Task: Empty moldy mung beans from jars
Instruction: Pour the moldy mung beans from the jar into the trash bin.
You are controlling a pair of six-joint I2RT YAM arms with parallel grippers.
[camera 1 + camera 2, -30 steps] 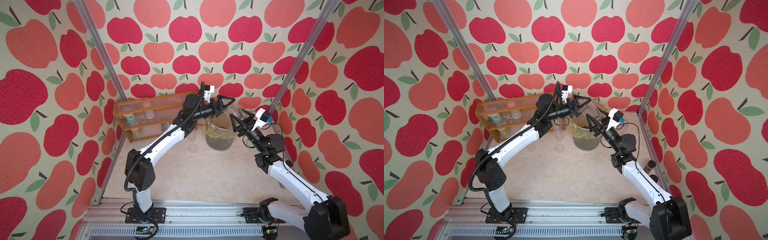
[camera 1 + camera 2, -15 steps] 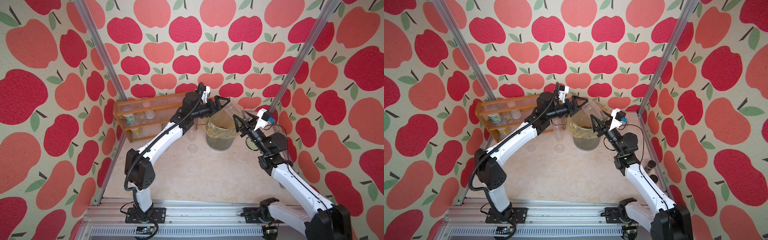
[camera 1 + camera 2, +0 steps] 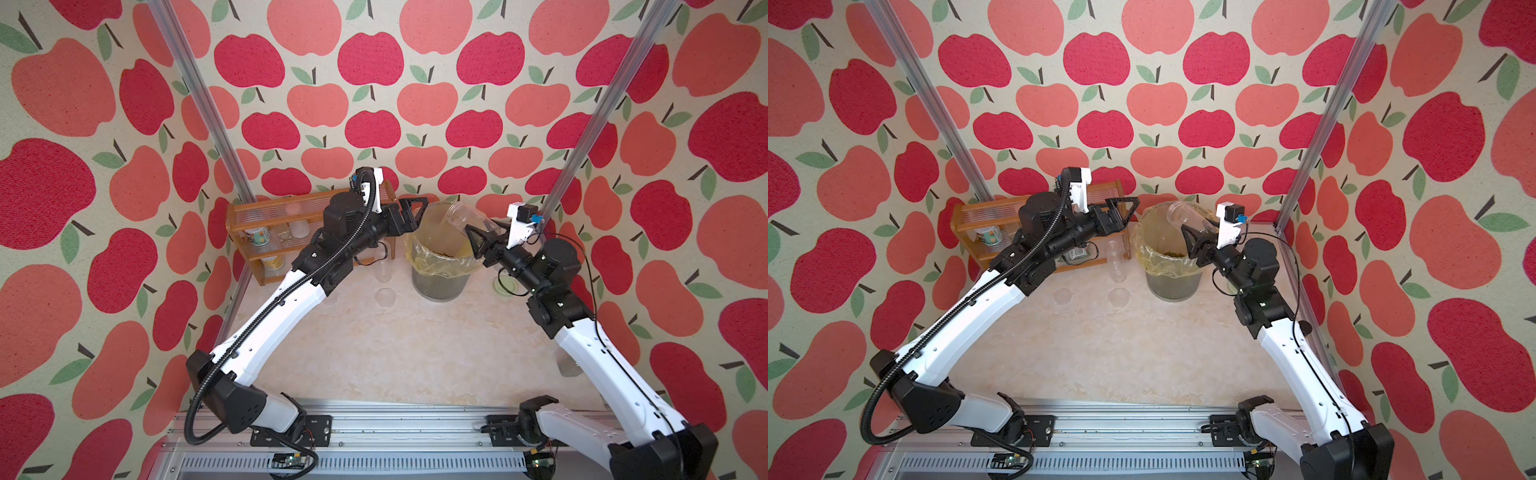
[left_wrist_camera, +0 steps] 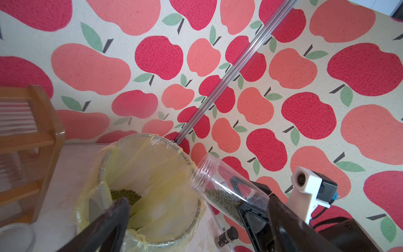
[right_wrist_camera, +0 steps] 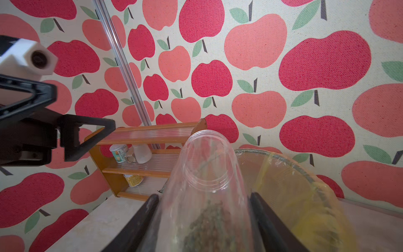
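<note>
While the right tool [image 3: 484,235] grips the tall slim jar [image 4: 214,177] by its lower body, jaws closed on the clear wall, the mung beans [image 4: 223,199] lie heaped toward the base, because the open mouth is tipped slightly upward, about level with the rim of the bin [image 3: 436,286] and close beside it. To pour well, I judge the wrist should roll the mouth downward only once it sits over the middle of the yellow bag, not the rim, or grains may skip onto the counter [image 3: 395,340]. A slow tilt, then a gentle shake, should free any clumped grains. The left tool [image 3: 415,216] hangs wide open and empty between the bin and the wooden rack [image 3: 249,216]; it is best held clear of the stream.
</note>
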